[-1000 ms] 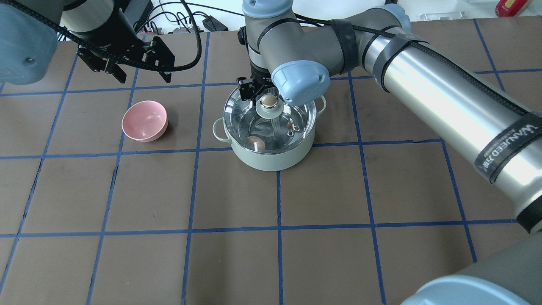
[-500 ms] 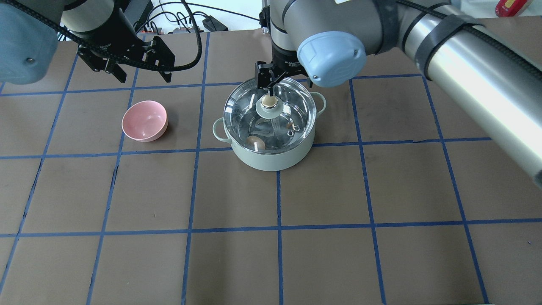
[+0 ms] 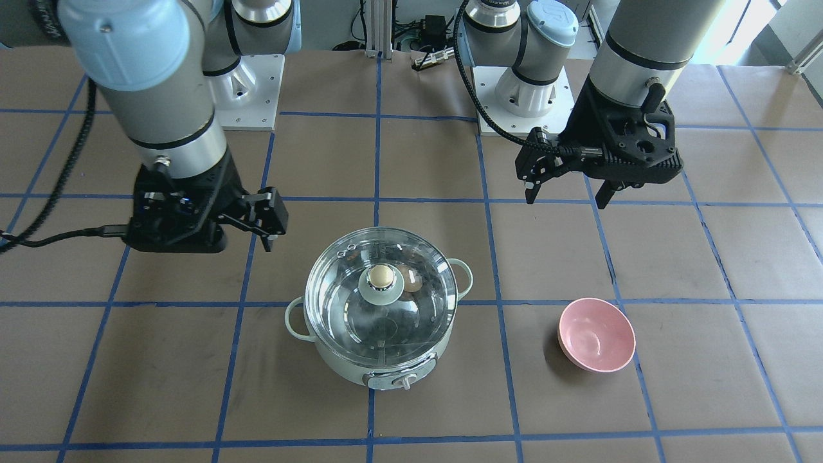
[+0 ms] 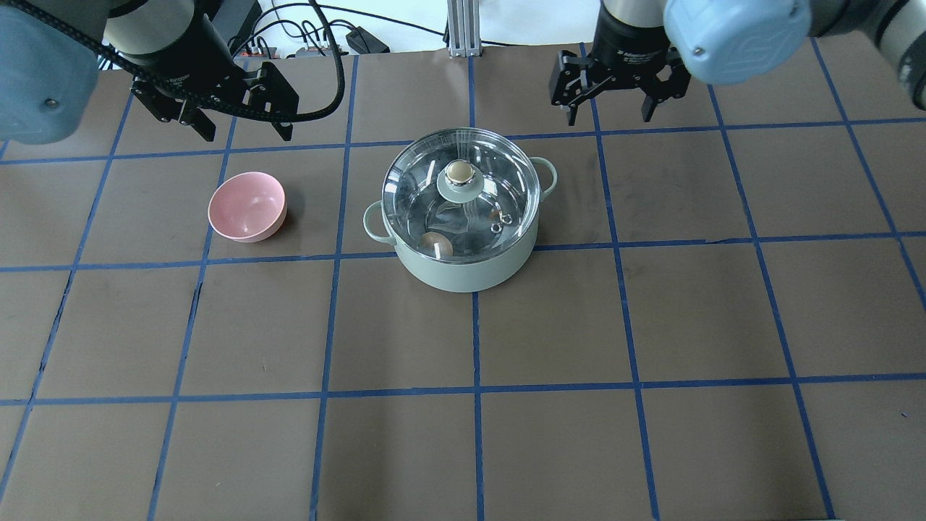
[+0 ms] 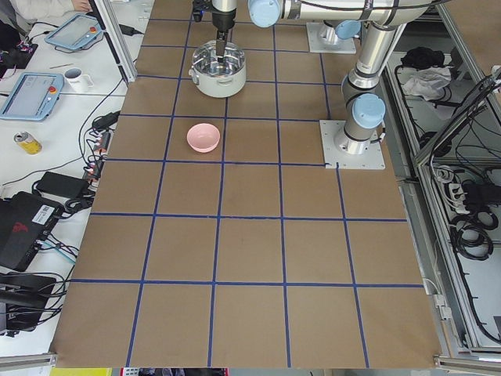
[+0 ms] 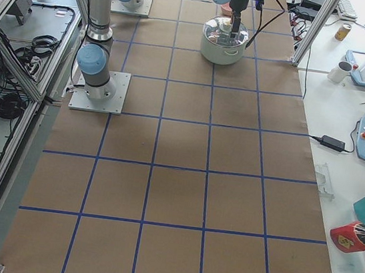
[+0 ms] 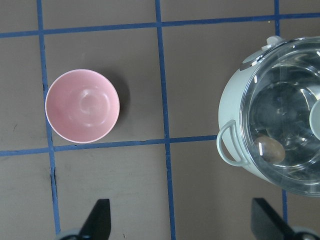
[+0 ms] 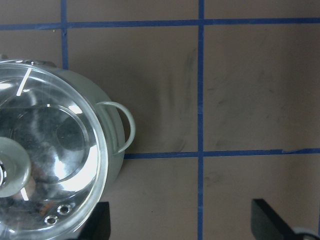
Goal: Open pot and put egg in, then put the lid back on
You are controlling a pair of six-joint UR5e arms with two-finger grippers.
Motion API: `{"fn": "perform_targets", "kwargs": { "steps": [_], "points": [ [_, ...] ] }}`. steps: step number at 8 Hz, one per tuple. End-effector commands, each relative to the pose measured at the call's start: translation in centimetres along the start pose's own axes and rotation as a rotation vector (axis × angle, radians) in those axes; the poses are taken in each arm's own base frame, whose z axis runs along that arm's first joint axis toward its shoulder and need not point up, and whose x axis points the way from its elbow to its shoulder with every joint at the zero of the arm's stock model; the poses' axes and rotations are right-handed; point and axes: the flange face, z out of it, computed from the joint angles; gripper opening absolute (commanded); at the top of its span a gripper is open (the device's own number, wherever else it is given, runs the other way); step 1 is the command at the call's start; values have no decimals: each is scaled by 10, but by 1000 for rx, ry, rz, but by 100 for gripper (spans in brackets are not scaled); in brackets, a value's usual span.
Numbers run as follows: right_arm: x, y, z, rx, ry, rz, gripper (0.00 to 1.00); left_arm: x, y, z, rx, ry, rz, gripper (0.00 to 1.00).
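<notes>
The mint-green pot (image 4: 470,273) stands mid-table with the glass lid (image 4: 416,181) seated on it, beige knob (image 4: 459,172) up. The tan egg (image 4: 436,245) lies inside on the steel bottom, seen through the glass; it also shows in the left wrist view (image 7: 270,148). My right gripper (image 4: 609,118) is open and empty, beyond the pot to its right, well clear of the knob. My left gripper (image 4: 247,134) is open and empty, behind the pink bowl. In the front-facing view the pot (image 3: 360,368) sits between the right gripper (image 3: 269,236) and the left gripper (image 3: 566,199).
An empty pink bowl (image 4: 247,206) sits left of the pot, about one grid square away. Blue tape lines cross the brown table. Cables and a power strip (image 4: 311,43) lie along the far edge. The pot's control knob (image 3: 405,383) faces the operators' side.
My right gripper let go of the lid knob, rose and moved away to the back right. The lid stays on the pot. The left arm has not moved.
</notes>
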Motion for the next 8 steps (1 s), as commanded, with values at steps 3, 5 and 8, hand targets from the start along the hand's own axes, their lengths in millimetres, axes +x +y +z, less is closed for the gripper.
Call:
{"fn": "perform_targets", "kwargs": {
  "steps": [3,5,8],
  "points": [
    [93,-6,-24,39,12,149,100,0,0,0,1,0,4,100],
    [97,-6,-25,42,8,157,100,0,-1,-1,12,1,4,100],
    [98,-6,-24,39,8,160,100,0,-2,0,12,1,4,100]
  ]
}}
